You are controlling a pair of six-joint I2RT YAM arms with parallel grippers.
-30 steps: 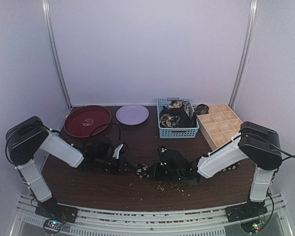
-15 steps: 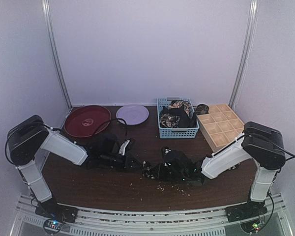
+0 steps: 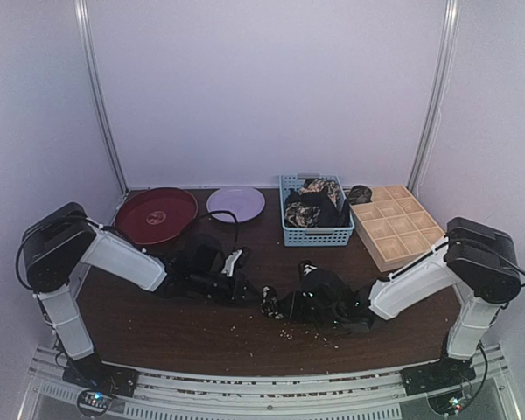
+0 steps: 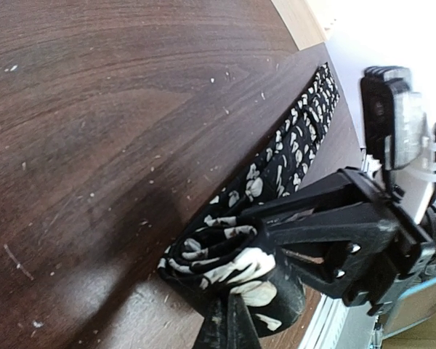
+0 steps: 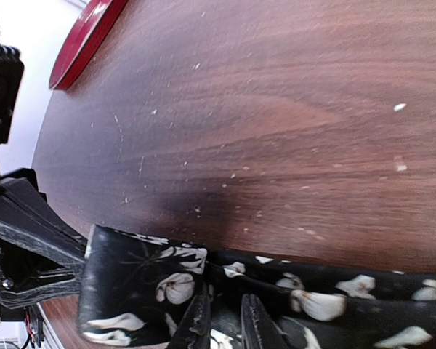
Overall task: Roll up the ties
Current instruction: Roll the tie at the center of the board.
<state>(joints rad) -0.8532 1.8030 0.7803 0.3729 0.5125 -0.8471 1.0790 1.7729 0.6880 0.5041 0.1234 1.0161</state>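
One tie (image 4: 298,145) lies as a long black floral strip on the brown table, its near end wound into a small roll (image 4: 218,258). In the top view the roll (image 3: 269,302) sits between the two grippers at the table's middle front. My left gripper (image 4: 229,320) is shut on the roll, and shows from above (image 3: 249,293) just left of it. My right gripper (image 5: 225,320) has its fingers close together but not shut, over the tie's fabric (image 5: 312,298) beside the folded end (image 5: 138,291); it shows from above (image 3: 290,306) just right of the roll.
A blue mesh basket (image 3: 317,236) with more ties stands at the back centre. A wooden gridded tray (image 3: 398,219) is to its right, with a rolled tie (image 3: 359,193) at its far corner. A red plate (image 3: 155,214) and a lavender plate (image 3: 235,203) lie back left. Crumbs speckle the table.
Both grippers and the roll between them have shifted to the right along the table. The left arm has stretched further out and the right arm has drawn back.
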